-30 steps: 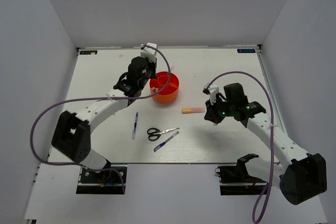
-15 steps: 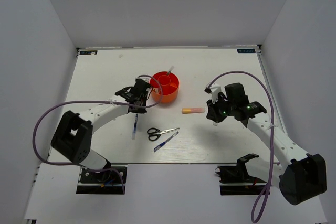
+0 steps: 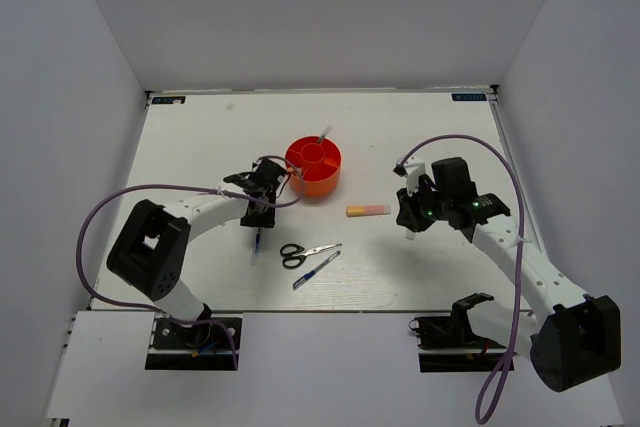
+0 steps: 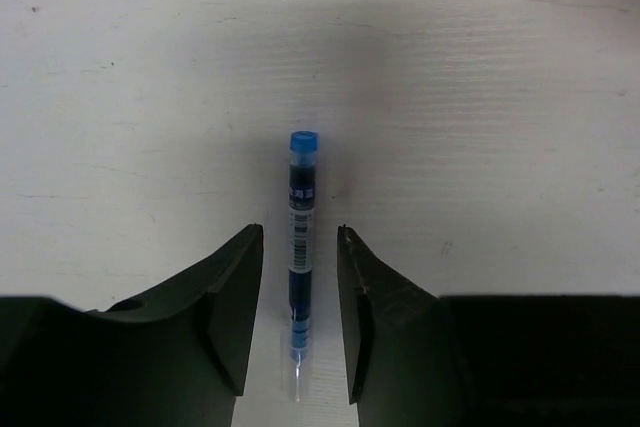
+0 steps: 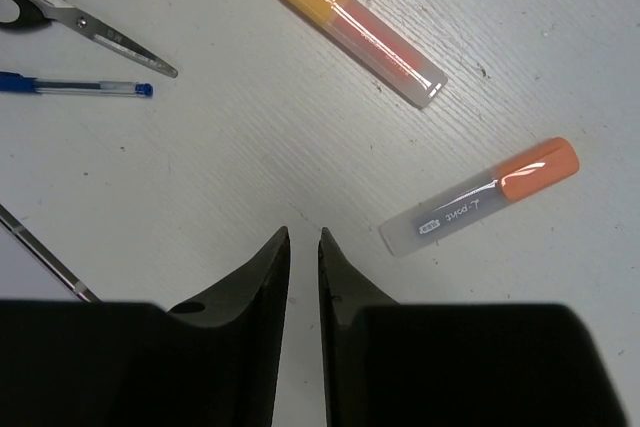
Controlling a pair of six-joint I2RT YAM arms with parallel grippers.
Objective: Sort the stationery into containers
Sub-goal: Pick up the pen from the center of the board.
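Note:
The orange organiser (image 3: 313, 168) stands mid-table with a slim pen (image 3: 324, 135) leaning in it. My left gripper (image 3: 258, 219) is low over the table just left of it. Its jaws are open and straddle a blue pen (image 4: 302, 209) that lies on the table, with a gap on each side (image 4: 300, 237). My right gripper (image 3: 408, 221) hovers at the right. Its jaws are almost together with nothing between them (image 5: 303, 237). The orange-yellow marker (image 5: 357, 29) and the white-orange tube (image 5: 480, 197) lie just ahead of it. The marker also shows in the top view (image 3: 368, 210).
Black-handled scissors (image 3: 300, 253) and a second blue pen (image 3: 316, 270) lie side by side near the front middle of the table. Both show at the far left of the right wrist view: scissors (image 5: 70, 12), pen (image 5: 75, 85). White walls enclose the table.
My left arm has come away from above the organiser and dropped to the blue pen on its left. A slim pen now stands in the organiser. The right arm has hardly moved.

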